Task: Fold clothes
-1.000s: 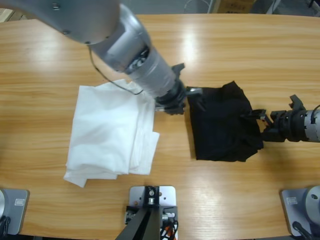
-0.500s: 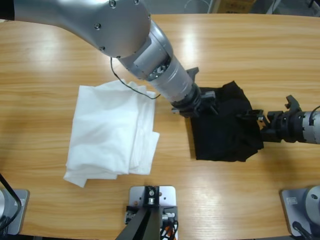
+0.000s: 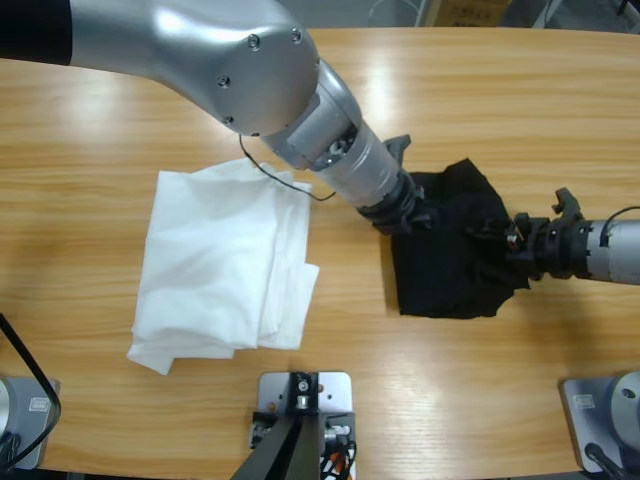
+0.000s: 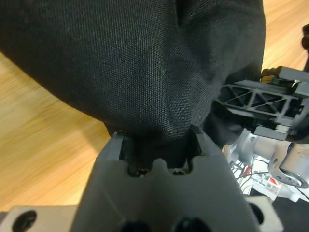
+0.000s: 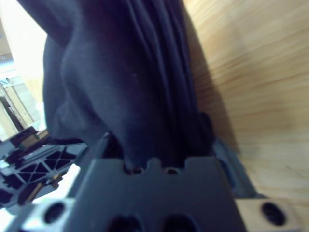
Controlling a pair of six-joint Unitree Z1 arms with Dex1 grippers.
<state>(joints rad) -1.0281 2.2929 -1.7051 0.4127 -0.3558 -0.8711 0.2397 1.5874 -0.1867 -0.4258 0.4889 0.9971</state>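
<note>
pale wood grain runs lengthwise along the long table (image 3: pixel 480 90), with soft glare patches on its far half and a strip of grey floor past the far edge. right of the table's middle lies the black shirt (image 3: pixel 455 270), bunched into a rough folded square. well to the left of the shirt, apart from it, sits a white folded pile (image 3: pixel 225 265), flat on the wood with a loose corner trailing toward the near edge.

left gripper (image 3: pixel 403 213) reaches in from the upper left on a big silver arm and meets the shirt's left upper corner; in the left wrist view its black jaws are pressed together with shirt cloth (image 4: pixel 145 72) pinched between them, bare wood showing beneath the hanging fabric. right gripper (image 3: pixel 510 240) comes in from the right edge to the shirt's right side; the right wrist view shows its jaws clamped on thick folds of the shirt (image 5: pixel 120 82), with wood beside them.
</note>
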